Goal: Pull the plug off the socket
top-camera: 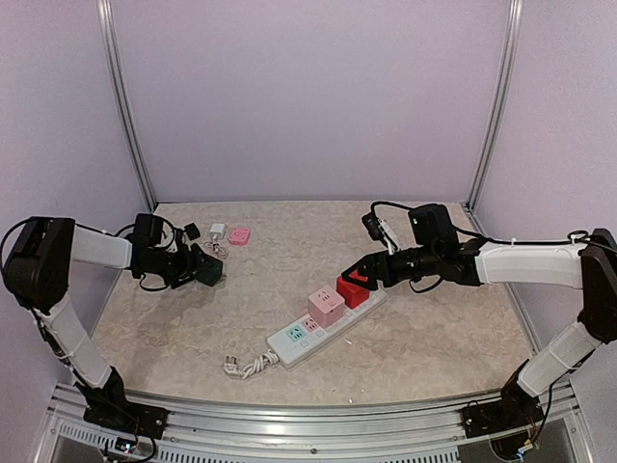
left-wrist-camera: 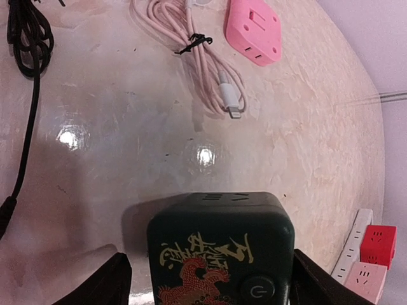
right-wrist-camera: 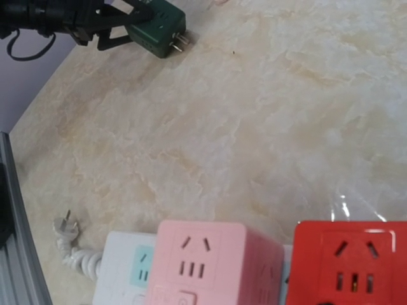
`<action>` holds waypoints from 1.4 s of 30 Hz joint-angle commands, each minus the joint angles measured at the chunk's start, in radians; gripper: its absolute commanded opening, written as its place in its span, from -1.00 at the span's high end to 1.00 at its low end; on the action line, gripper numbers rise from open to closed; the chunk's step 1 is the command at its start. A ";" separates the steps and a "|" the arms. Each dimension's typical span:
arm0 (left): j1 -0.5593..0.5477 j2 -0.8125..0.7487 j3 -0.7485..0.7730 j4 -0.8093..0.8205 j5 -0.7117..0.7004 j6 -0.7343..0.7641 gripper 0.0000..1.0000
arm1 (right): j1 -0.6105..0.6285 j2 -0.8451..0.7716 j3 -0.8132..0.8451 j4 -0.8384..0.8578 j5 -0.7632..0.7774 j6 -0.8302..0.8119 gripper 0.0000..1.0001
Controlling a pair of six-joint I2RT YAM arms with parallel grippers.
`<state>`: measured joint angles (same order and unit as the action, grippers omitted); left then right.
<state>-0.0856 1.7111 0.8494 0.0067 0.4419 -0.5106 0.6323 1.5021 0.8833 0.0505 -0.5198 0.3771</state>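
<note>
While glossy green cube (left-wrist-camera: 219, 254) sits between spread left fingers (left-wrist-camera: 111, 283) | right fingers (top-camera: 359, 273) by red cube (right-wrist-camera: 353, 260): grip unclear

Glossy marble-look table (left-wrist-camera: 127, 184), plastic socket (top-camera: 286, 341)

The long white power strip (top-camera: 294, 340) lies flat and slantwise mid-table (top-camera: 434, 328), its thick white cord (top-camera: 249, 365) bunched at the near end. A pink cube plug (top-camera: 326, 307) and a red cube plug (top-camera: 353, 291) stand side by side in it. A dark green cube plug (left-wrist-camera: 219, 248), prongs bare, rests far left, well apart from the strip.
</note>
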 commanded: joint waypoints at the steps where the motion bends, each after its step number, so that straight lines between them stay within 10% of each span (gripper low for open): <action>1: 0.008 -0.038 -0.013 -0.062 -0.037 0.039 -0.65 | -0.009 -0.013 -0.020 0.015 -0.014 0.005 -0.50; 26: -0.175 0.175 0.065 0.086 0.236 0.019 -0.13 | -0.011 0.008 0.002 0.019 -0.031 0.009 -0.49; 35: -0.183 0.101 0.061 -0.016 0.058 0.038 -0.96 | -0.013 -0.003 0.003 0.008 -0.024 0.004 -0.50; 42: -0.170 -0.058 0.120 -0.193 -0.190 0.077 -0.98 | -0.032 -0.032 -0.013 0.008 -0.013 0.003 -0.50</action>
<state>-0.2649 1.7405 0.9237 -0.0536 0.4328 -0.4694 0.6270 1.5032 0.8833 0.0711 -0.5423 0.3847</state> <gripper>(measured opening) 0.987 0.749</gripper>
